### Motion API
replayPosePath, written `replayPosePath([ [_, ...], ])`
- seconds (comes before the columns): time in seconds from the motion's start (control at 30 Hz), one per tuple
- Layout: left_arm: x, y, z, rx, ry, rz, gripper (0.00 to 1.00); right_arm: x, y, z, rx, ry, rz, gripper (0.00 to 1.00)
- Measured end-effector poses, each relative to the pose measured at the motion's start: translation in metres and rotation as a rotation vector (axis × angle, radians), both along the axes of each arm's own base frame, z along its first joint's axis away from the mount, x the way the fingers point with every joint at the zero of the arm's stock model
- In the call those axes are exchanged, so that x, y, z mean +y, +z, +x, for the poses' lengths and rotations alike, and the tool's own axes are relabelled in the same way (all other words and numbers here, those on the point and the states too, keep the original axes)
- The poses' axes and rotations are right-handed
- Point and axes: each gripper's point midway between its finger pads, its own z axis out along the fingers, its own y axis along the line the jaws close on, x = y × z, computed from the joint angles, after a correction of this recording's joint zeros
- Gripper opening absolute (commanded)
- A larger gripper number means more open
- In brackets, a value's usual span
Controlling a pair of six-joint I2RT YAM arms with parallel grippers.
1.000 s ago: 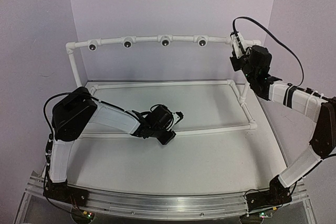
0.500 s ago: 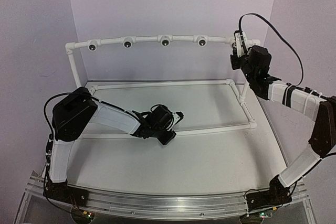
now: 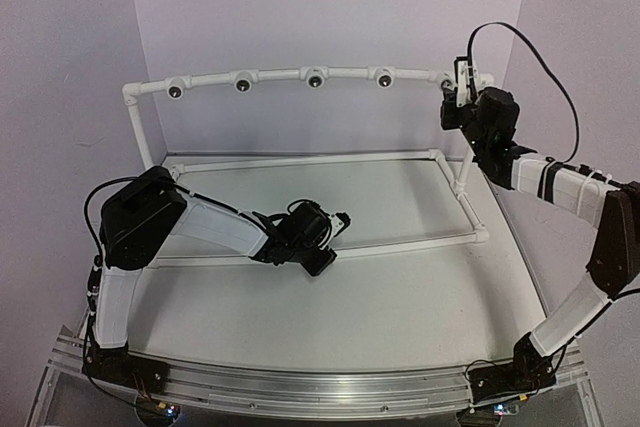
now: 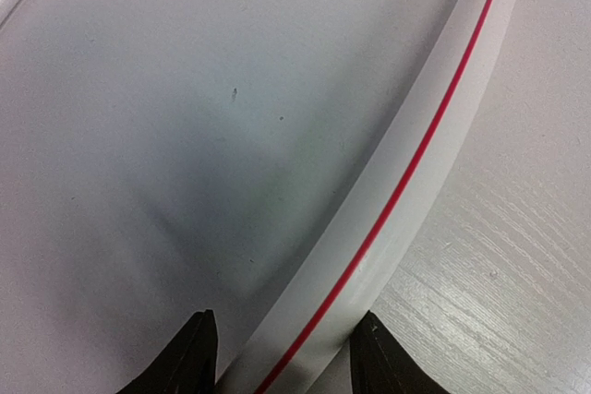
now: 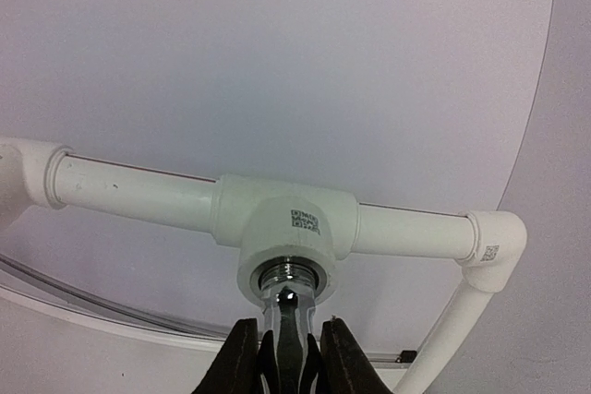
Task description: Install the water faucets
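A shiny silver water faucet (image 5: 290, 304) stands with its threaded end inside the round mouth of a white tee fitting (image 5: 288, 220) on the top rail. My right gripper (image 5: 289, 350) is shut on the faucet's body just below that fitting. From the top view the right gripper (image 3: 462, 88) sits at the right end of the raised rail, and the faucet is too small to make out there. My left gripper (image 3: 338, 220) is low on the table, its jaws closed around the red-striped front pipe (image 4: 406, 182) of the frame.
Several empty white fittings with dark holes (image 3: 243, 83) line the raised rail (image 3: 280, 76). The rectangular pipe frame (image 3: 300, 159) lies on the white table. Purple walls close in at the back and both sides. The right corner elbow (image 5: 494, 242) is just beside the tee.
My right gripper has turned slightly in place at the rail's right end. The left arm has stayed in place on the front pipe.
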Motion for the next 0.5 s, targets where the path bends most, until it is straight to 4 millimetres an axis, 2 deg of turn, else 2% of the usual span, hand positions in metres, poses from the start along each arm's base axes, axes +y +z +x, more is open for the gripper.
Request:
replayPosePath([
  [0.5, -0.0012, 0.0005, 0.0003, -0.003, -0.001, -0.005, 0.00, -0.0010, 0.0011, 0.0030, 0.025, 0.059, 0.152, 0.00],
])
